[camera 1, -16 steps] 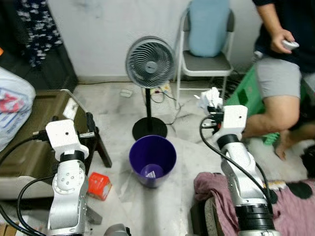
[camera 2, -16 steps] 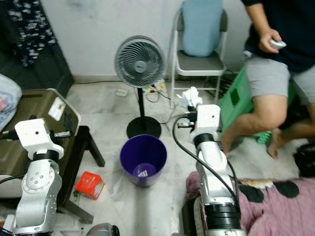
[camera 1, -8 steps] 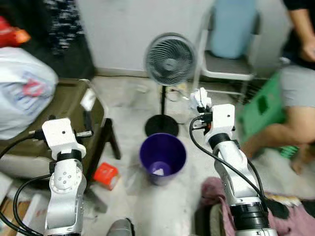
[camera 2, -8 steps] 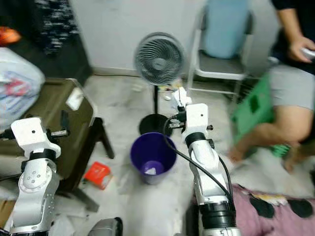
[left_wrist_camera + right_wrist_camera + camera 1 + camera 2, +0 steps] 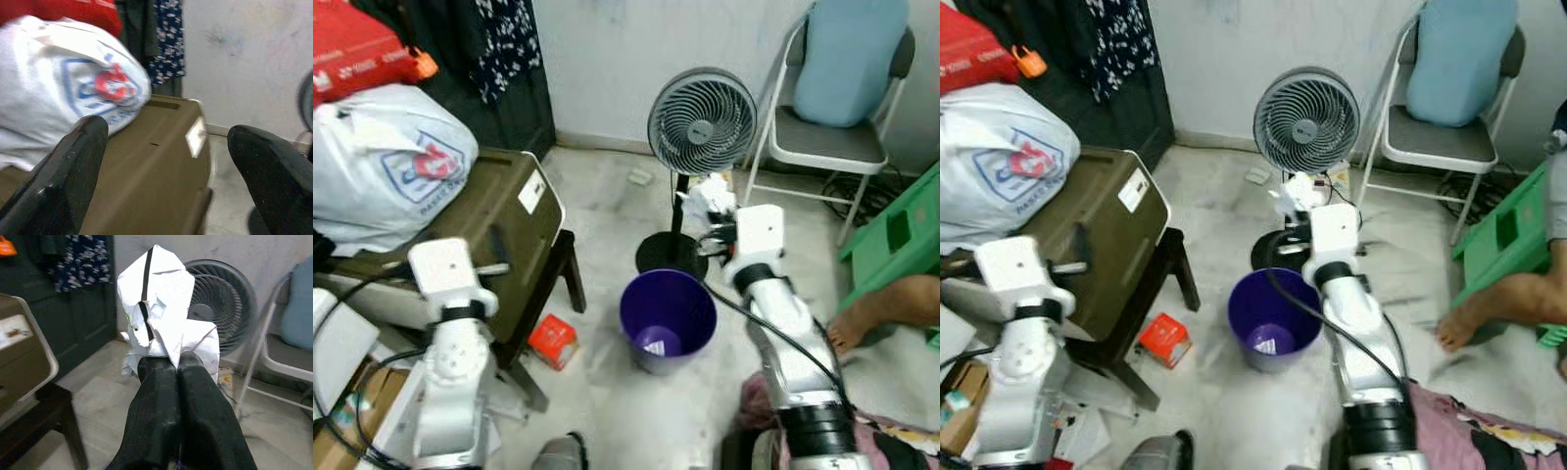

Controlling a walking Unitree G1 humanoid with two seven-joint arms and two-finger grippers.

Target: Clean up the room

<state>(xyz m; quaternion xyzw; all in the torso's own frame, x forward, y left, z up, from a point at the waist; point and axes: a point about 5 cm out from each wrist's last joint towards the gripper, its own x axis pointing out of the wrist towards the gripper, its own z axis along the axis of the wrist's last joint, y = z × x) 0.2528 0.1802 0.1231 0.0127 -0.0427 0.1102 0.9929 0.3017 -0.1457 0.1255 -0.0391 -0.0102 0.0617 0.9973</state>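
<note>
Pale floor tiles carry a purple bin (image 5: 668,318) below a standing fan (image 5: 701,122). Right gripper (image 5: 168,363) pinches crumpled paper (image 5: 164,308) behind the rim (not yet above it); released there, it probably falls outside. Left gripper (image 5: 161,147) hovers open.

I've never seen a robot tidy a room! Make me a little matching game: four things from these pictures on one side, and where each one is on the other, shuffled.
Things:
1. crumpled white paper
2. round purple waste bin
3. small red box
4. white plastic bag

Places:
A. on the floor beside the dark stool's leg
B. pinched in the right gripper
C. on top of the brown case
D. on the floor before the grey standing fan

Pairs: 1-B, 2-D, 3-A, 4-C
</note>
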